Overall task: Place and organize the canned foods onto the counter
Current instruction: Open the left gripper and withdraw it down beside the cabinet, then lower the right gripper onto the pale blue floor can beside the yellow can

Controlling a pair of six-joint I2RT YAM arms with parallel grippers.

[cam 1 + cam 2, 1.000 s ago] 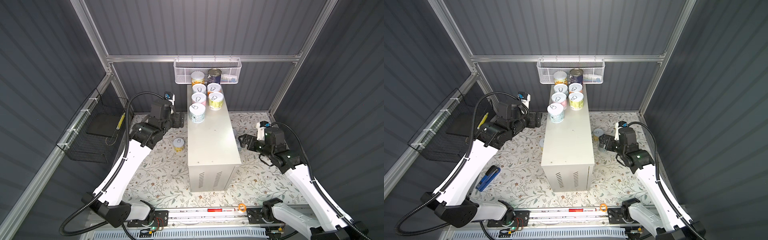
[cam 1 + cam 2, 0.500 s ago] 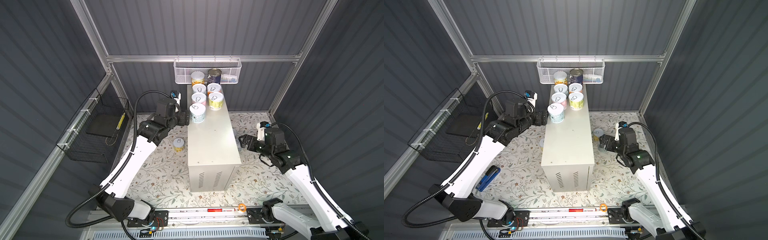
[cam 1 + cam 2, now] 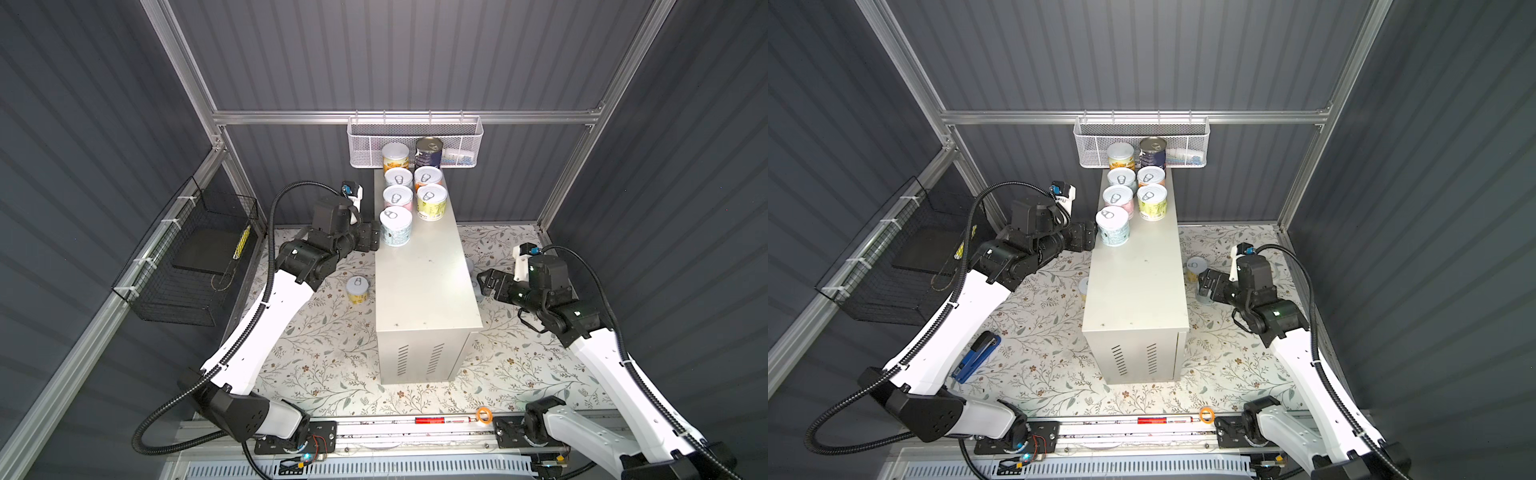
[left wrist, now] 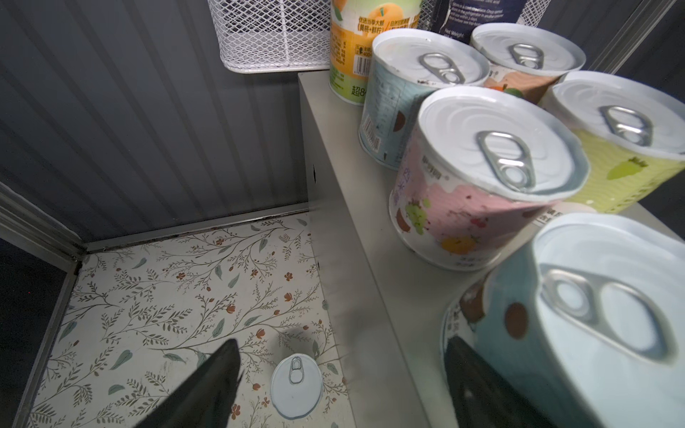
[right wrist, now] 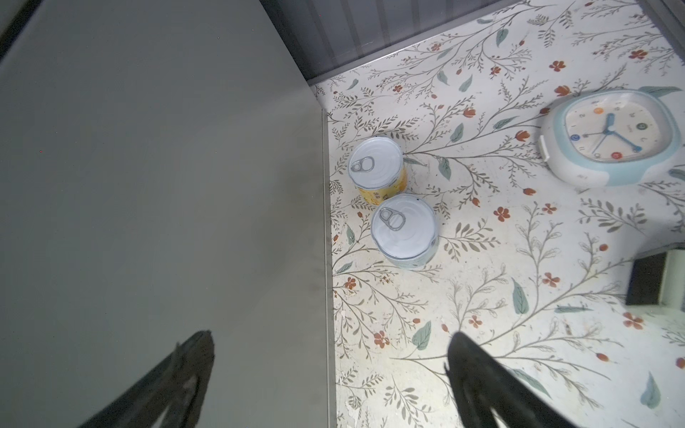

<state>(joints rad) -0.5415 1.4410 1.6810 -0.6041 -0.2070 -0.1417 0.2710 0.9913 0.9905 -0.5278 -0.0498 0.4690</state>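
**Top and wrist views: my two arms at the surface (image 3: 424,291), a tall white box with vent slots on its near end**

(a) My left tool (image 3: 372,240) is released. Its fingers (image 4: 211,385) stand apart with nothing between them, just beside the left long edge of the surface. One finger lies close to the front pale blue can (image 3: 395,226); I cannot tell whether it touches.

(b) Seven cans stand upright at the far end of the surface, in two rows along its length.
- Left row, far to near: orange-labelled can (image 3: 395,156), rear pale blue can (image 3: 398,179), pink can (image 3: 397,200), then the front pale blue can, alone at the front of the group.
- Right row, far to near: navy can (image 3: 428,153), brown-labelled can (image 3: 427,176), yellow-green can (image 3: 432,203).
- The two farthest cans sit at the far edge, in front of the white mesh basket (image 3: 365,145) hung on the back rail.

(c) My right tool (image 3: 483,283) is likewise released. Its jaws are wide with nothing between them, and it hovers by the right long edge of the surface, over the floral mat (image 3: 324,361).

(d) Three cans stand on the mat, off the surface.
- The left yellow can (image 3: 357,289) is just beside the box's left side.
- The right yellow can (image 5: 376,168) and the low pale blue can (image 5: 404,229) are just beside each other, near its right side.

(e) A clock (image 5: 611,137) lies face up farther out on the mat, and a blue stapler (image 3: 976,357) lies beside my left arm
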